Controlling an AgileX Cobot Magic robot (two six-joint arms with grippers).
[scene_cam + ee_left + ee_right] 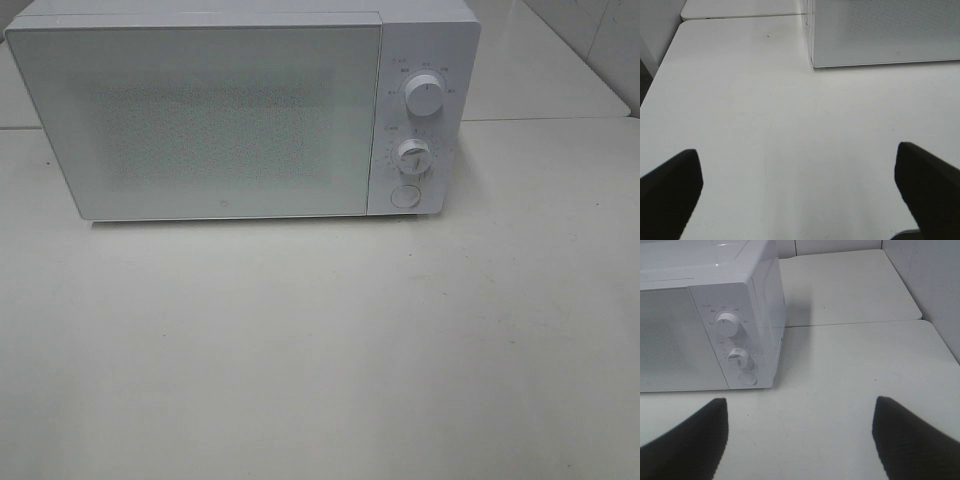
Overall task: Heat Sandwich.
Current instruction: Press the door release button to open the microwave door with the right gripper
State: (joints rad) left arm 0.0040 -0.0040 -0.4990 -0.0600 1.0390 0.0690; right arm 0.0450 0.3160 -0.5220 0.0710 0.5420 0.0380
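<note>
white microwave (200, 120): sitting closed; sandwich not showing.
left gripper (799, 180): hanging released, empty.
right gripper (800, 427): hanging released, empty.
step: probably opening the door, pressing microwave's round button (405, 196).

- The left gripper (799, 192) stands with its jaws spread wide, its two dark fingers (670, 197) far apart at the edges of its wrist view.
- The right gripper (800, 440) is spread too; its dark, grainy fingertips (687, 442) are well apart, the gap looking a little narrower than the left one.
- Both grippers point forward and tilt downward, gripping nothing.
- Only the finger ends are seen; arms and wrists are hidden.
</note>
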